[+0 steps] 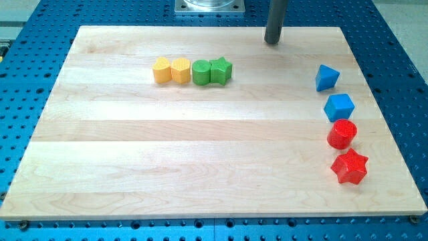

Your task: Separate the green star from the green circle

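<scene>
The green star (221,69) and the green circle (200,71) sit touching side by side near the view's top, left of centre, the star on the circle's right. My tip (271,41) rests on the board near its top edge, up and to the right of the green star, well apart from it.
Two yellow blocks, a heart-like one (162,70) and a hexagon (180,69), continue the row left of the green circle. Down the right side stand a blue triangle-like block (326,77), a blue cube (339,107), a red circle (342,134) and a red star (350,167). The wooden board (200,154) lies on a blue perforated table.
</scene>
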### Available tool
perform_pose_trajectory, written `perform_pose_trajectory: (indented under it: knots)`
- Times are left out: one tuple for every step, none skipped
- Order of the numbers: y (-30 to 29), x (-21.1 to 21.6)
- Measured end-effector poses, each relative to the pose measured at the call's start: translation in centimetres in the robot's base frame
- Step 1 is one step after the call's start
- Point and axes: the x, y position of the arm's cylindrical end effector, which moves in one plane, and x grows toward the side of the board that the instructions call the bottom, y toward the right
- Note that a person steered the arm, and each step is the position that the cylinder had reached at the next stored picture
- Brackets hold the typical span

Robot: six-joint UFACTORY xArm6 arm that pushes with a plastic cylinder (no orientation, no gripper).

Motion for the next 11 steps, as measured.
perform_pose_trajectory:
  knots:
    - [0.0, 0.0]
    - [-0.1, 0.0]
    - [-2.5, 0.3]
    - [-3.4, 3.7]
    - [-7.6, 7.7]
    - [-12.3, 14.7]
    - [-11.3, 14.0]
    - [-15.1, 12.7]
    - [-20.8, 16.1]
    - [-22.4, 23.2]
    - [-18.4, 26.6]
